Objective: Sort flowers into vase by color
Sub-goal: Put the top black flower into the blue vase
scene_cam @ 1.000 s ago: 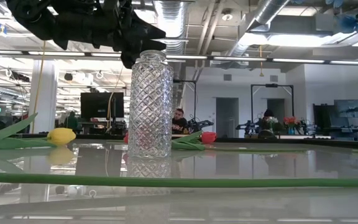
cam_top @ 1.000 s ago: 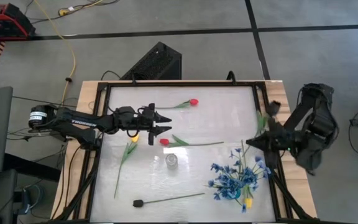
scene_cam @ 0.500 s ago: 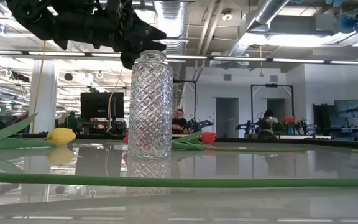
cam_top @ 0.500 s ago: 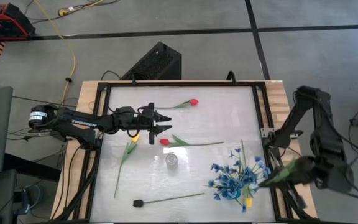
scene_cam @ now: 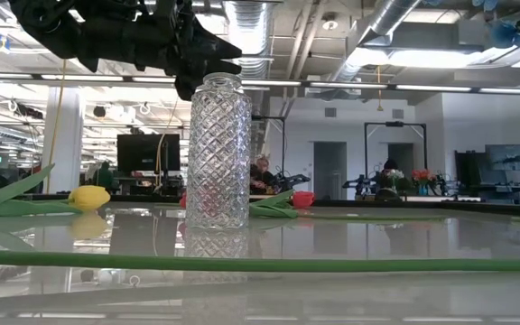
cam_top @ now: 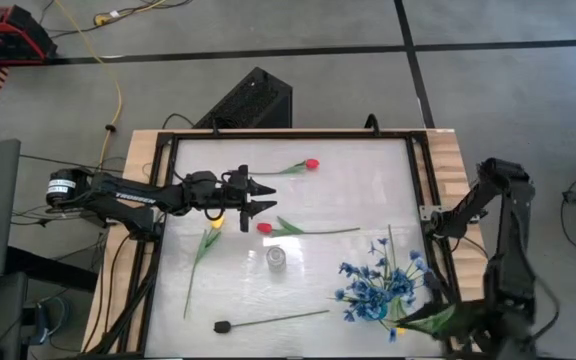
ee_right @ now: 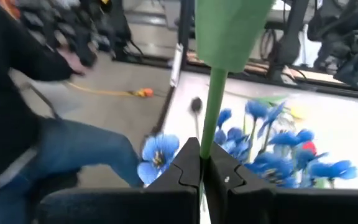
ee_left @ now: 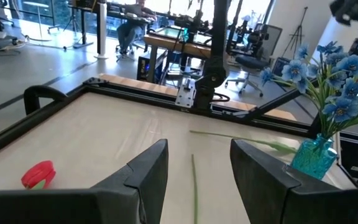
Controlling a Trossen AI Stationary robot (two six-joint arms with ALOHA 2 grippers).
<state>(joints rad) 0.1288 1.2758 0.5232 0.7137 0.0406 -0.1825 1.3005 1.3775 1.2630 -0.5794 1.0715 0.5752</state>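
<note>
A glossy white bench [cam_top: 348, 200] sits in an open workshop. The right pincer [ee_right: 201, 169] clamps a green flower stem [ee_right: 216, 106] beside the blue sprays [cam_top: 376, 288]. The left pincer [cam_top: 258, 197] hovers apart above a red tulip [cam_top: 265, 228].

Flowers [cam_top: 288, 229] scattered flat on table

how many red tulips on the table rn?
2. One red tulip lies near the far edge of the table, ahead of the left hand. The other red tulip lies mid-table, just behind the glass vase. More could be hidden in the blue bouquet.
</note>
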